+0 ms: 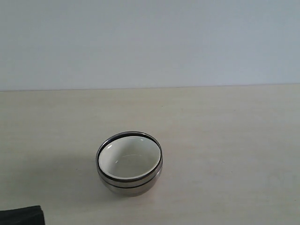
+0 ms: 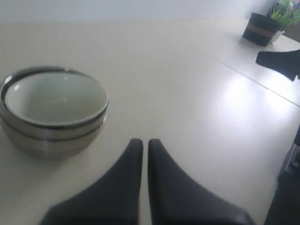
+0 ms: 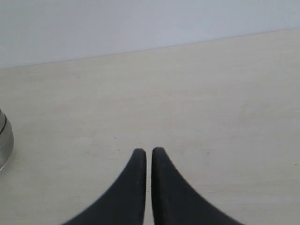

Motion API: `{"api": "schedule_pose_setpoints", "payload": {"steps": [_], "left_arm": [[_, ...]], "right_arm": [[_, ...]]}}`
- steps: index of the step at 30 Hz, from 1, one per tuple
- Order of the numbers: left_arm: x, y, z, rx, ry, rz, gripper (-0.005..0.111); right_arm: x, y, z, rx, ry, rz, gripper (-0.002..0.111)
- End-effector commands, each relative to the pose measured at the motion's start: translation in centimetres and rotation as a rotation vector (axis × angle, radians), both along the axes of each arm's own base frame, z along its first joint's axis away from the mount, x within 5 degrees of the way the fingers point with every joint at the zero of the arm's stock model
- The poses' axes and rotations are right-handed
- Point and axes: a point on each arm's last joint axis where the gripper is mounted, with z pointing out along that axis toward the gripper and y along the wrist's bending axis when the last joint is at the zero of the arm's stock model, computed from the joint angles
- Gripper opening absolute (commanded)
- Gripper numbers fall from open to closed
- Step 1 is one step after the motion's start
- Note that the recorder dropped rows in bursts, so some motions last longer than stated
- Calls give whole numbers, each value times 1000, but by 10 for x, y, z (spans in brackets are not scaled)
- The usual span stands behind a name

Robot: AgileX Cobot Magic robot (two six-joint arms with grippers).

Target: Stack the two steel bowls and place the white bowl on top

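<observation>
Exterior view: the glossy cream-white ceramic bowl (image 1: 131, 159) sits nested in the two shiny round steel bowls (image 1: 129, 189) on the pale worktop (image 1: 225, 140). Left wrist view: the left claw (image 2: 141, 142) is closed and empty, near the stack but not touching. Right wrist view: the right claw (image 3: 146, 151) is closed and empty. The stacking seems finished; any retreat should not brush the stack.

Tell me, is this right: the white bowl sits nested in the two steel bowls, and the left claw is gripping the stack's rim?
Not quite. The white bowl does sit nested in the two steel bowls, but the left claw grips nothing: the left wrist view shows it shut, empty and clear of the bowls.
</observation>
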Motion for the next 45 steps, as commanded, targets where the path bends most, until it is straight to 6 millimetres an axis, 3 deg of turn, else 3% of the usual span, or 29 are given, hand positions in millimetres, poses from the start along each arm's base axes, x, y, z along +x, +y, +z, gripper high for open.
{"api": "schedule_pose_setpoints", "payload": {"steps": [1, 5, 9, 13, 17, 21, 27, 32, 45], "left_arm": [[-23, 5, 18, -70, -248, -4, 4], [-51, 10, 31, -116, -529, -6, 4], [-47, 14, 31, 17, -670, 55, 4], [-37, 23, 30, 53, -638, 193, 4], [-21, 48, 25, -11, -446, 520, 4], [-16, 59, 18, -36, -369, 656, 4], [-15, 58, 12, -33, -349, 652, 4], [-18, 47, 5, 123, -378, 505, 4], [-16, 56, -10, 127, -167, 608, 4]], "right_arm": [[0, 0, 1, -2, -13, -3, 0], [0, 0, 1, -2, -13, -3, 0], [0, 0, 1, -1, -11, -3, 0], [0, 0, 1, -1, -11, -3, 0], [0, 0, 1, -1, -11, -3, 0], [0, 0, 1, -1, -11, -3, 0], [0, 0, 1, -1, -11, -3, 0], [0, 0, 1, -1, -11, -3, 0], [0, 0, 1, -1, -11, -3, 0]]}}
